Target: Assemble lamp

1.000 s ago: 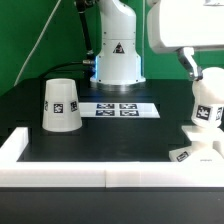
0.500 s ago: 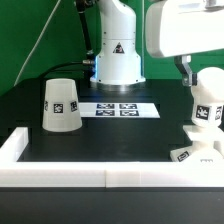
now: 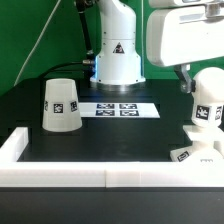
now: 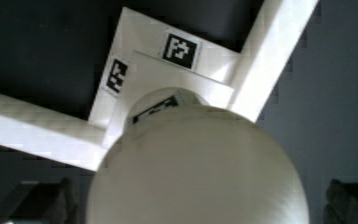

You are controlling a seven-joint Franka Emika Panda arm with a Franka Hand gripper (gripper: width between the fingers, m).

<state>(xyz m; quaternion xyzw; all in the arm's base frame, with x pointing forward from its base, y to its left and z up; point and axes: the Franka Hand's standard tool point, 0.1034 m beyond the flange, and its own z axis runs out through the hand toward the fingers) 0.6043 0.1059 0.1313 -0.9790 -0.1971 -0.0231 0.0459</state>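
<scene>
The rounded white bulb (image 3: 207,105) stands upright on the flat square base (image 3: 200,153) at the exterior view's right. My gripper (image 3: 193,78) hangs just above and beside the bulb's top, with one dark finger (image 3: 186,78) showing. In the wrist view the bulb (image 4: 202,160) fills the space between my fingers (image 4: 48,200), with a dark gap on each side, so the gripper (image 4: 197,208) is open around it. The tagged base (image 4: 179,55) shows beyond the bulb. The tapered shade (image 3: 60,105) stands mouth down at the exterior view's left, far from the gripper.
The marker board (image 3: 121,108) lies in the middle, in front of the white robot body (image 3: 117,50). A white raised wall (image 3: 100,178) borders the front of the black table and runs up its left side (image 3: 14,145).
My hand has shifted a little to the exterior view's left and downward at the bulb. The bulb and base have shifted and turned a little; the shade has not moved.
</scene>
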